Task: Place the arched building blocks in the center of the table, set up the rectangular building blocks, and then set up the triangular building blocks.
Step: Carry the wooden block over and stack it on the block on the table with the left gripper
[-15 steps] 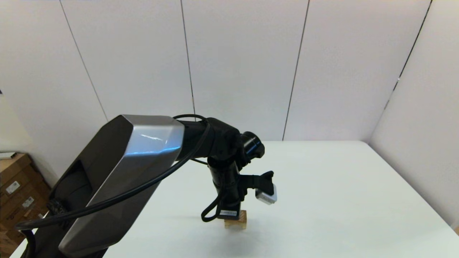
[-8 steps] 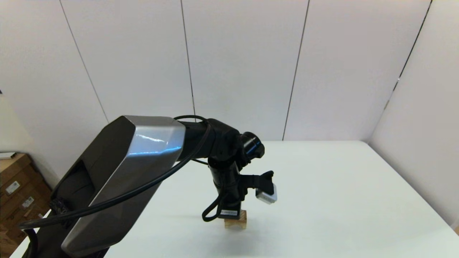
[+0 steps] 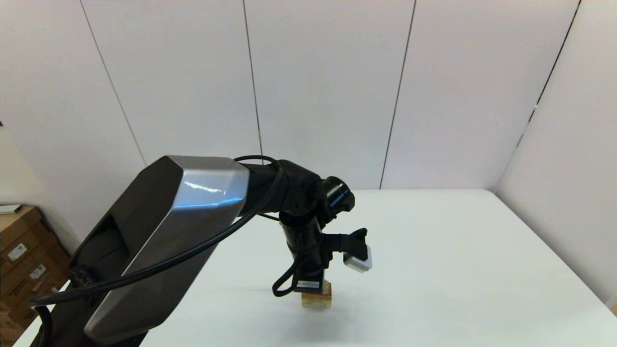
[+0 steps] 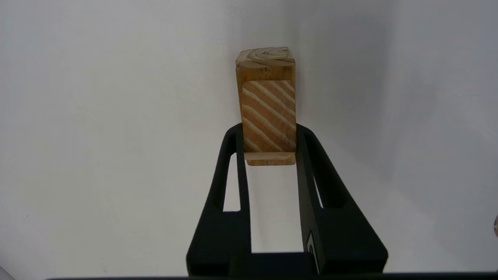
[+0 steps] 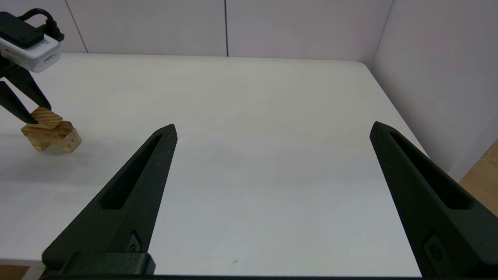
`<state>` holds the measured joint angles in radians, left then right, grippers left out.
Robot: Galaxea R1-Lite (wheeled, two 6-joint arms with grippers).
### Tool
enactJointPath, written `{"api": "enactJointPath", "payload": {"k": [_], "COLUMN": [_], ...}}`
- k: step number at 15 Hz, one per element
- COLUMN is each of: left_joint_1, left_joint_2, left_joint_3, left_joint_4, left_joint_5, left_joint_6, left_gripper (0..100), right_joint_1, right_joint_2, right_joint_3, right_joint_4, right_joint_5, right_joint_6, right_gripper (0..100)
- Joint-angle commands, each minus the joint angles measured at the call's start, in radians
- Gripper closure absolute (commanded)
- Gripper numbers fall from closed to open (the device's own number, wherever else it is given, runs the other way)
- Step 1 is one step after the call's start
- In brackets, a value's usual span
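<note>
White panelled walls behind; white table [image 3: 458, 250] bare apart from the work area. Left gripper [image 4: 269, 134] pointing down near table centre, fingers clamped on triangular block [image 4: 268, 116], which sits atop arched block [image 5: 52, 138], apparently crosswise. Change over last sec: negligible, arm and wrist shifted only slightly, block at same spot. Judgement: placement approx done, release pending. Right gripper [image 5: 272, 155] parked on the robot's right side, fingers spread wide, empty. Triangular block visible between left gripper's fingers. Cardboard boxes [image 3: 21, 260] off table, robot's left. No obstruction seen.
</note>
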<state>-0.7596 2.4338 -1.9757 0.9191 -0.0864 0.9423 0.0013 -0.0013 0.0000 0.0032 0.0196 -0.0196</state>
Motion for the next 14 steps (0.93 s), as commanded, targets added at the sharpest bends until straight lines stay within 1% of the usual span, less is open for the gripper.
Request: {"api": "enactJointPath", "payload": {"k": [1,11,12,14], "left_joint_1": [0.0,0.002,0.002,0.002], "left_joint_2": [-0.001,0.005,0.005,0.005], "left_joint_3": [0.0,0.0,0.0,0.0], "left_joint_4": [0.007,0.006,0.004,0.007], "left_joint_5": [-0.001,0.002,0.002,0.0], "left_joint_6": [0.006,0.004,0.004,0.006], "left_gripper": [100,100,0,0], "right_joint_1": [0.0,0.0,0.0,0.0], "right_joint_2": [0.0,0.0,0.0,0.001], "right_joint_3": [0.002,0.002,0.002,0.002], "right_joint_4": [0.0,0.0,0.0,0.0], "right_joint_5": [0.0,0.0,0.0,0.0], "right_joint_6": [0.0,0.0,0.0,0.0], "right_gripper": [0,0,0,0]}}
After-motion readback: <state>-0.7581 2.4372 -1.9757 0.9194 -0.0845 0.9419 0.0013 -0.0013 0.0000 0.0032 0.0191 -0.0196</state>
